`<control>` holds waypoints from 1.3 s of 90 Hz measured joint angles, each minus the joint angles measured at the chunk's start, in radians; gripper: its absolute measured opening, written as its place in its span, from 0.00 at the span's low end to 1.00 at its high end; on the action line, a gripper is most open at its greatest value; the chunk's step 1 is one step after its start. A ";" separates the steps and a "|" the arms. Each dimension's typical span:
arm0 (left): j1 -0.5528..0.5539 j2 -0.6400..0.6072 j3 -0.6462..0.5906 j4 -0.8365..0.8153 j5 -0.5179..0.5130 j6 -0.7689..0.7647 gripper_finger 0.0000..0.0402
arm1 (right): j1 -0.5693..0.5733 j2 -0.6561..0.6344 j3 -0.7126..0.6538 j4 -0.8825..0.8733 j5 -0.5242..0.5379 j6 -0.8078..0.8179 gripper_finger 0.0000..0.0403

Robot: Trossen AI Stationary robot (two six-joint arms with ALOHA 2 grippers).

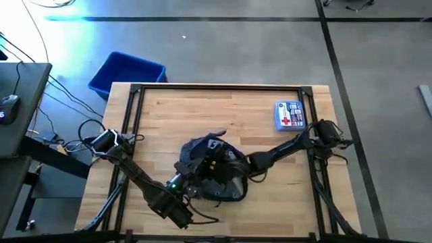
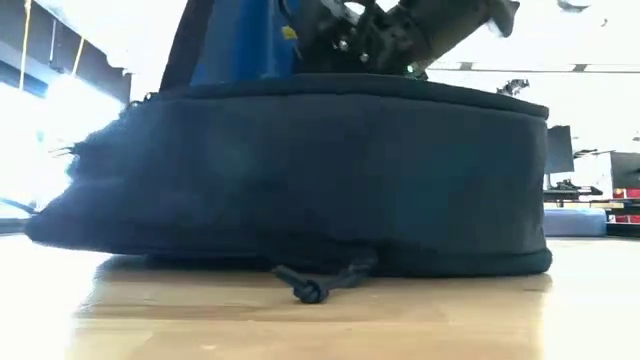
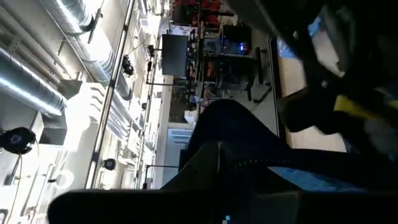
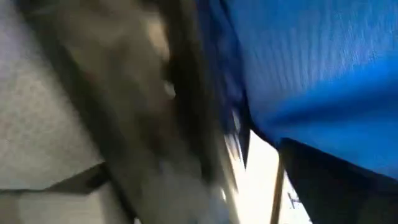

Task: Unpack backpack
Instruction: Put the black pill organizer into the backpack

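While the backpack (image 1: pixel 209 169) lies flat near the table's (image 1: pixel 236 111) front edge, roughly at mid-width, both of my arms meet at it. From the low view its navy side wall (image 2: pixel 300 170) fills the frame, and a knotted black cord (image 2: pixel 310 285) trails from under it onto the wood. My left gripper (image 1: pixel 196 177) sits at the pack's left front; whether it is clenched or released I cannot tell. My right gripper (image 1: pixel 233 162) reaches in from the right, buried among blue lining (image 4: pixel 311 74); its grip I cannot tell either. 1 blue-and-white first-aid box with a red cross rests well apart, toward the far right corner. 1 bright blue bin (image 1: pixel 128 73) stands on the floor beyond the table's far left corner.
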 joint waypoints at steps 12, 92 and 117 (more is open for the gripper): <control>-0.008 0.000 0.000 -0.001 -0.002 -0.029 0.00 | 0.016 0.000 0.044 -0.058 0.179 -0.021 0.97; -0.035 0.000 0.000 -0.002 0.017 -0.085 0.00 | 0.050 -0.029 0.224 -0.917 -0.043 0.647 0.64; -0.018 0.000 0.000 0.033 0.021 -0.121 0.00 | -0.036 0.072 0.223 -0.488 -0.018 0.614 0.38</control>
